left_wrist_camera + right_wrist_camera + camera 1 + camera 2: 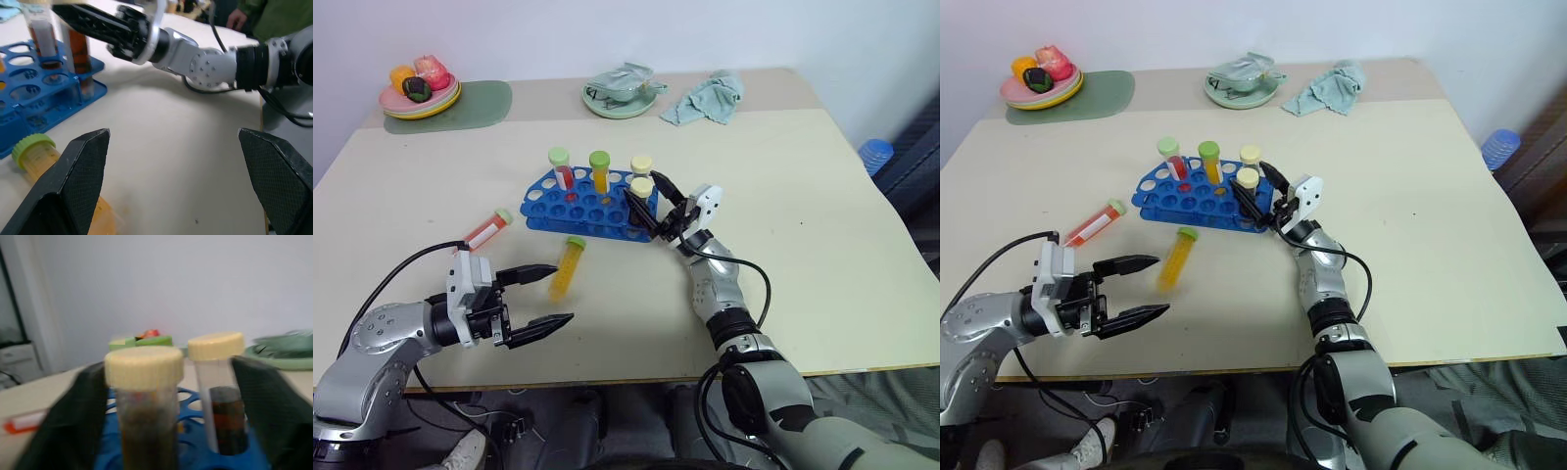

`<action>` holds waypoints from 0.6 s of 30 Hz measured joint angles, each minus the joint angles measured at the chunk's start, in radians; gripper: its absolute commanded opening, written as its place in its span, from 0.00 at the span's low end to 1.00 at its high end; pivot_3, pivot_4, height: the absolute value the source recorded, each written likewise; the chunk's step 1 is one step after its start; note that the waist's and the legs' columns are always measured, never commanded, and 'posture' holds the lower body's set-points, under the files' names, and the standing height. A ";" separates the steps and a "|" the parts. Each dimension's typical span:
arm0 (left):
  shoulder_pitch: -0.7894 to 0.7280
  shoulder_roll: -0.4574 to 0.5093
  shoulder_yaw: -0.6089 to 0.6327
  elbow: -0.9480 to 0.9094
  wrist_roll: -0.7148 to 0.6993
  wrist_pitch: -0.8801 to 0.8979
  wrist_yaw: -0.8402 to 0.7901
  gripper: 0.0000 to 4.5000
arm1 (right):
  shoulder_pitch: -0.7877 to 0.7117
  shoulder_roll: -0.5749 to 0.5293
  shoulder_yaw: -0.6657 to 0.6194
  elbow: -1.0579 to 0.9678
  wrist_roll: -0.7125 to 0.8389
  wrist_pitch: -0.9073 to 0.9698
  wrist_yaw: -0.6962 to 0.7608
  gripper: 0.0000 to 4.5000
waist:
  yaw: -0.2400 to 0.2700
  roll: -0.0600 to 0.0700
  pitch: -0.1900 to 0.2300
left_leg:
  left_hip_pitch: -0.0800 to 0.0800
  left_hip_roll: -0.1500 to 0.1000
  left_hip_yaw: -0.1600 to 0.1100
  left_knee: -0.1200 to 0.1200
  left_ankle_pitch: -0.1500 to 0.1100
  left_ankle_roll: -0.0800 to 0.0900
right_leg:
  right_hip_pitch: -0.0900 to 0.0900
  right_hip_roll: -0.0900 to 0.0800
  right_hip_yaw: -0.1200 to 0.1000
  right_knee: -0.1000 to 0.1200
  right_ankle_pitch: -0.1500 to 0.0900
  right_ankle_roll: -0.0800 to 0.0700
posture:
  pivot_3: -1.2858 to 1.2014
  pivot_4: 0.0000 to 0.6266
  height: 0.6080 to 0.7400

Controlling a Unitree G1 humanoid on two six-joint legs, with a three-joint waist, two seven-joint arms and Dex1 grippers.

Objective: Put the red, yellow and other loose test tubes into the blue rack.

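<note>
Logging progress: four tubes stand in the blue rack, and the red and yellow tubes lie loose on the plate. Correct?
Not quite. Four tubes do stand in the blue rack, but the red tube and yellow tube lie loose on the table, not on the plate. The left eye view shows this.

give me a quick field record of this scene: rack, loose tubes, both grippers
rack: blue rack with four capped tubes standing in it
loose tubes: red tube and yellow tube lying on the table
left gripper: open, beside the yellow tube
right gripper: open, fingers either side of the nearest cream-capped tube
</note>
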 measured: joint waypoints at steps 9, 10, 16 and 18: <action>-0.083 -0.136 0.006 -0.086 -0.005 0.079 0.328 0.95 | 0.065 -0.076 0.054 -0.189 -0.025 0.044 0.009 0.83 | 0.004 -0.001 -0.001 | 0.000 0.000 0.000 0.002 0.000 0.000 | 0.001 0.000 0.000 0.001 0.000 0.000 | 0.52 0.24 1.00; -0.090 -0.137 0.006 -0.107 -0.001 0.108 0.378 0.95 | 0.086 -0.099 0.062 -0.237 -0.025 0.074 0.012 0.83 | 0.004 -0.001 -0.001 | 0.000 0.000 0.000 0.001 0.000 0.000 | 0.001 0.000 0.000 0.001 0.000 0.000 | 0.52 0.24 1.00; -0.133 -0.098 0.013 -0.204 -0.071 0.332 0.577 0.95 | 0.230 -0.307 0.063 -0.504 -0.013 0.274 0.029 0.83 | 0.024 -0.001 -0.001 | 0.000 0.000 0.000 0.002 0.000 0.000 | 0.001 0.000 0.001 0.001 0.000 0.000 | 0.52 0.24 1.00; -0.182 -0.080 0.033 -0.215 -0.112 0.451 0.681 0.95 | 0.280 -0.397 0.042 -0.574 0.000 0.338 0.047 0.83 | 0.031 -0.001 -0.001 | 0.000 0.000 0.001 0.002 -0.001 0.002 | 0.001 0.000 0.001 0.001 0.000 0.000 | 0.52 0.24 1.00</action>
